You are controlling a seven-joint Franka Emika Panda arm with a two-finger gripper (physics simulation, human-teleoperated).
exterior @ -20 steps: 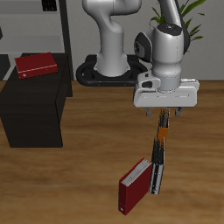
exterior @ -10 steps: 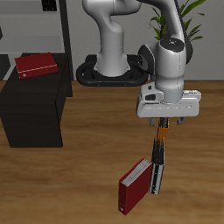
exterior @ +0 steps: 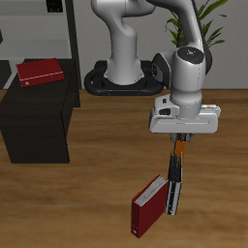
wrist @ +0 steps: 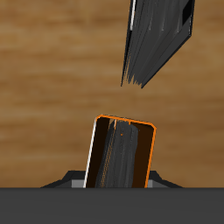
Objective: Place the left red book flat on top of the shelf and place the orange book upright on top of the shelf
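- The gripper [exterior: 178, 141] hangs over the wood floor area toward the table's back, right above the orange book [exterior: 176, 161].
- In the wrist view the orange book [wrist: 121, 154] sits right up against the gripper body, top edge facing the camera, orange cover wrapping dark pages. Looks pinched between the fingers, but the fingertips themselves are hidden, so I can't tell for sure how tight the grip is.
- The orange book stands upright, a thin sliver in the exterior view, just under the gripper.
- Just below it there's a red book [exterior: 148, 206] standing tilted on the table, white page edges showing, with a thin dark book [exterior: 172, 197] right beside it.
- The wrist view also shows a dark grey book [wrist: 156, 39] standing apart from the orange one.
- The other red book [exterior: 40, 72] is lying flat on top of the shelf [exterior: 37, 124], well away from the gripper.
- The shelf is the black boxy cabinet; a thin-framed rack [exterior: 70, 29] rises behind it.
- A green plant [exterior: 199, 19] sits behind the arm.
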